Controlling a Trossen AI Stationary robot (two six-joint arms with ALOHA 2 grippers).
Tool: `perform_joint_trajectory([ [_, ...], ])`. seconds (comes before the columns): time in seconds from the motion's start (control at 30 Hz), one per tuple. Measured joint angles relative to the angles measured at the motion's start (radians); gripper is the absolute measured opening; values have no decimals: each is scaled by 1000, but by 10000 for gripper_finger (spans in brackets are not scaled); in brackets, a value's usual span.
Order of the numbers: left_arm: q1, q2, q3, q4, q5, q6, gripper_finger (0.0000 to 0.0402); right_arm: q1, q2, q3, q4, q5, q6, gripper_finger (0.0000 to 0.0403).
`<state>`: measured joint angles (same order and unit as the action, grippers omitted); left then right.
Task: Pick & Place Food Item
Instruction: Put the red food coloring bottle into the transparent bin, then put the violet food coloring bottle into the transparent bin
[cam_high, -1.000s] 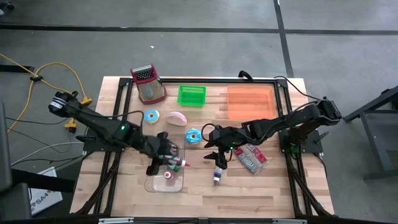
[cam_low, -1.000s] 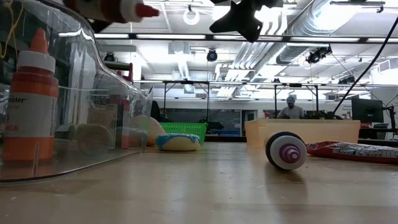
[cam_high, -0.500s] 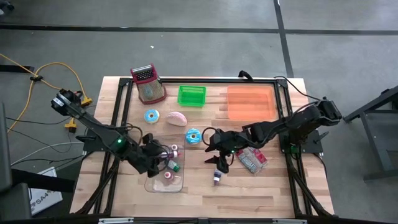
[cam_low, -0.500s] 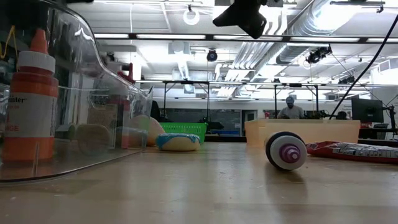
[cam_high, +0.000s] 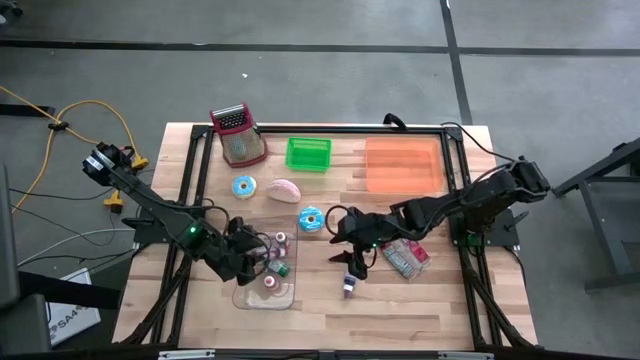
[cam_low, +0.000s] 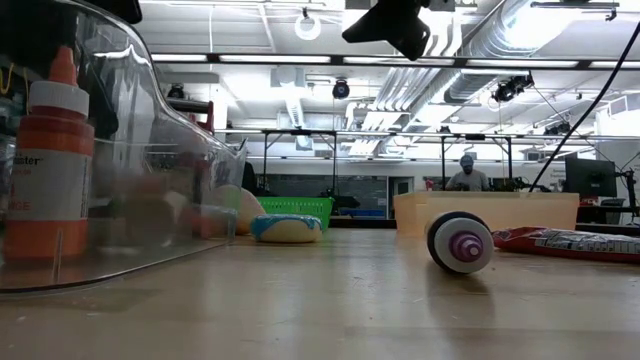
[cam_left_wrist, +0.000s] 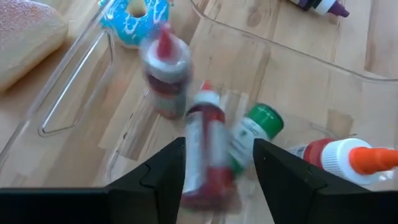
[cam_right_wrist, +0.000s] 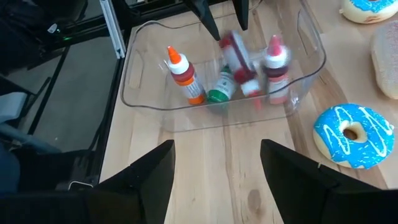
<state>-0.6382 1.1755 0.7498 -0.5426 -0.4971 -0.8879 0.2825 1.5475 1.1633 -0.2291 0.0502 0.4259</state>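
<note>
Wooden slats form the counter (cam_high: 330, 300), framed in black rail on a grey concrete floor (cam_high: 330, 60); beyond it the low view shows a bright workshop. Left gripper (cam_left_wrist: 217, 163), fingers parted and gripping nothing, hangs over the clear tray (cam_high: 288, 297), into which a blurred red-capped bottle (cam_left_wrist: 204, 152) is dropping. Right gripper (cam_right_wrist: 217, 165) waits wide beside the blue doughnut (cam_high: 311, 219).

Industrial lab: exposed ceiling ducts (cam_low: 560, 40), concrete floor (cam_high: 330, 70), workbenches, person (cam_low: 466, 172) behind.
</note>
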Motion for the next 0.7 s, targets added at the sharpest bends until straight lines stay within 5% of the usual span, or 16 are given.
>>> perform_joint_trajectory([
  [0.7, 24, -19, 1, 52, 4, 106, 185, 0, 0, 0, -1, -1, -4, 225],
])
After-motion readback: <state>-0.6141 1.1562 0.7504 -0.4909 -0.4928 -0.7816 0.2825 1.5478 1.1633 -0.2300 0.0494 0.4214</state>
